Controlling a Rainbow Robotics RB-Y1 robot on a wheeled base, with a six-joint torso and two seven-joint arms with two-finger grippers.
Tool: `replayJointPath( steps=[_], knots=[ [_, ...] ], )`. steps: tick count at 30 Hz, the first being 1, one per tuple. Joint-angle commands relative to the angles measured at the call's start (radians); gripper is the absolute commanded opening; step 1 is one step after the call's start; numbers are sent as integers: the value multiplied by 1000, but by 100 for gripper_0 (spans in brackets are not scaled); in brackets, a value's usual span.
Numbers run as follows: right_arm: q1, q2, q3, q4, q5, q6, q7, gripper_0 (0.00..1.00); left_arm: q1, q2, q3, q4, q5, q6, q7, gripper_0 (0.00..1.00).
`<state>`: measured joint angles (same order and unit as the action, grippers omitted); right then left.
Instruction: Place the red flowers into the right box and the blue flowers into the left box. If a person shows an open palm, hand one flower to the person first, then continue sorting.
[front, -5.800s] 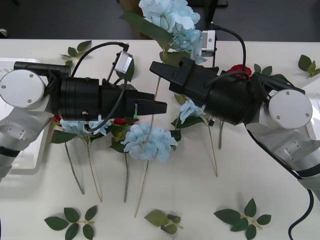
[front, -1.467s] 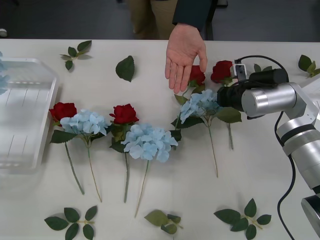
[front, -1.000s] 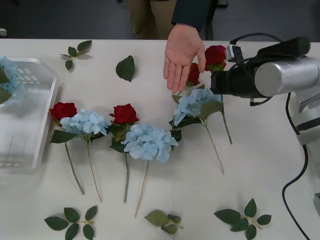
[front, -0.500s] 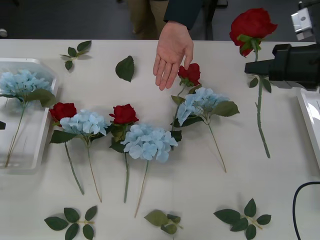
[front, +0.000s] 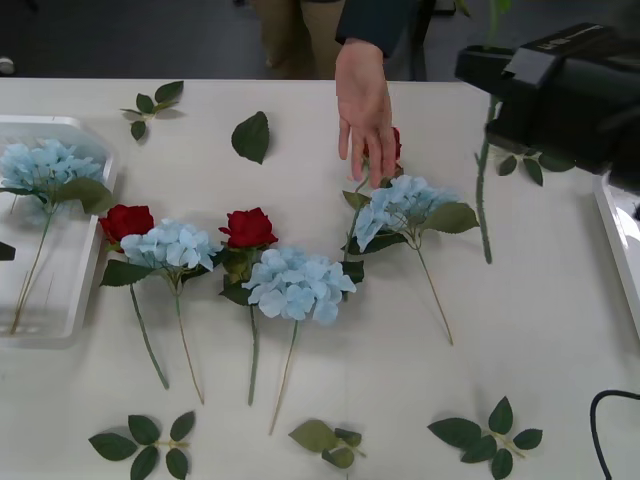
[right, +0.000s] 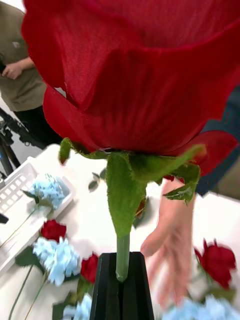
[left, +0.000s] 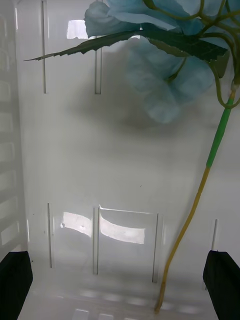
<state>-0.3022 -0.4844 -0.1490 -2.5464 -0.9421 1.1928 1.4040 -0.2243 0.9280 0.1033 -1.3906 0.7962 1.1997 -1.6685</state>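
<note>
The right gripper (right: 120, 287), raised beside the person's hand (front: 365, 105), pinches 1 red rose (right: 135, 75) by its thin stem, the sensible hold for a light, top-heavy, crushable bloom, while the left gripper (left: 120, 280) hangs open over the left box (left: 65, 165).

White table (front: 560, 330) with red flowers (front: 248, 227), blue flowers (front: 297, 283) (loose leaf sprigs (front: 143, 443) too), left box (front: 84, 262).

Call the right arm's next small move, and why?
Probably carry the red rose toward the person's hand rather than the right box. The right gripper is shut on its stem, held high, and the hand reaches over the table beside it.
</note>
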Motion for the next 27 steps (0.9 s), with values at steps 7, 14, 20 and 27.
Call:
replayJointPath(
  steps=[7,14,20,27],
  knots=[
    [-69,4,447,112,586,-397,-122,0,19,0,30,-13,-18,12,-62,100],
    [-155,67,523,285,726,-518,-171,0,19,0,32,-13,-14,12,-63,100],
    [-173,79,523,327,727,-529,-175,0,19,0,32,-13,-15,14,-63,100],
    [-173,67,522,327,724,-529,-184,2,19,0,32,-15,-9,23,-65,100]
  ],
)
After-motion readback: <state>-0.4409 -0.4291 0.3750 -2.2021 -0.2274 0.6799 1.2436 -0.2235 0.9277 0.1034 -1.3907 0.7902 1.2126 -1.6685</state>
